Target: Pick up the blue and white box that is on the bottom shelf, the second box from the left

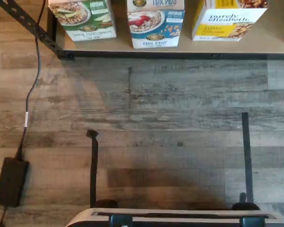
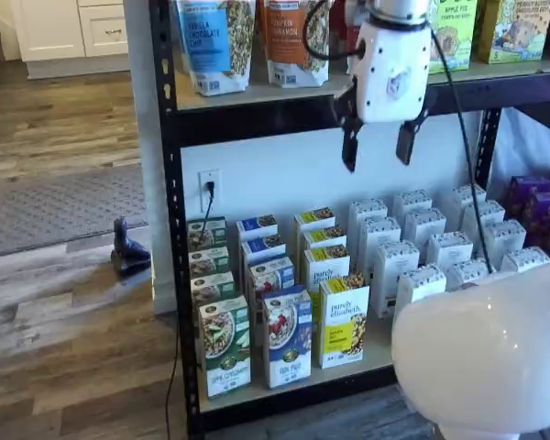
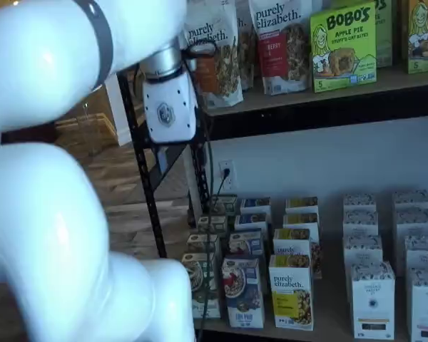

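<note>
The blue and white box [image 2: 287, 337] stands upright at the front of the bottom shelf [image 2: 382, 346], between a green and white carton and a yellow and white carton. It also shows in a shelf view [image 3: 242, 291] and in the wrist view [image 1: 155, 23], where the shelf board [image 1: 189, 48] meets its black rail. My gripper [image 2: 378, 147] hangs high in front of the upper tier, well above the box and to its right. Its two black fingers [image 2: 350, 147] stand apart with a plain gap and hold nothing. Its white body [image 3: 169, 107] shows in a shelf view.
A green and white carton [image 2: 225, 346] and a yellow and white carton [image 2: 344, 321] flank the box, with rows of cartons behind. White boxes [image 2: 422, 247] fill the shelf's right. A black power adapter [image 1: 10, 181] and cord lie on the wood floor. My white arm [image 2: 486, 357] blocks the lower right.
</note>
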`<state>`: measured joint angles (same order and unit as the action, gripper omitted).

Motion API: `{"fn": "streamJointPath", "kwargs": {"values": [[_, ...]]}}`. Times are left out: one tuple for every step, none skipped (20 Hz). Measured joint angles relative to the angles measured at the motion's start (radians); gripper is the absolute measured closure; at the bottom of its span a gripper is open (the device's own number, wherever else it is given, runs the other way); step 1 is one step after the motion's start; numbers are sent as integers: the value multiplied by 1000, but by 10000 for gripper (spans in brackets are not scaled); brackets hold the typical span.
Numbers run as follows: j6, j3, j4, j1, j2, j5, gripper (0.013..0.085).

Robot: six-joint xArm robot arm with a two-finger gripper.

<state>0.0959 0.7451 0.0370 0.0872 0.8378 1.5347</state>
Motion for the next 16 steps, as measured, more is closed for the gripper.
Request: {"fn": "streamJointPath", "kwargs": {"values": [[9,-19,-3,10,-5,-19,130],[17,-39,-5,18,-11,-38,130],[26,-57,-9,27,-19,-56,130],[33,-77,-12,34,-28,-75,130],[38,-96,-13,39,-33,-96,130],[41,-119,-12,43,-36,-124,130],[45,-144,-12,46,-36,-157,130],[46,-161,-11,48,-37,-182,130],[47,-175,-9,50,-39,-202,130],[47,-187,-8,51,-44,-219,130],[51,-199,-10,54,-54,-235,130],[53,-207,-12,56,-63,-246,130],[53,-220,-11,57,-74,-265,130],[53,-232,-11,57,-82,-285,130],[55,-241,-15,58,-88,-301,130],[57,-250,-19,60,-96,-318,130]]}}
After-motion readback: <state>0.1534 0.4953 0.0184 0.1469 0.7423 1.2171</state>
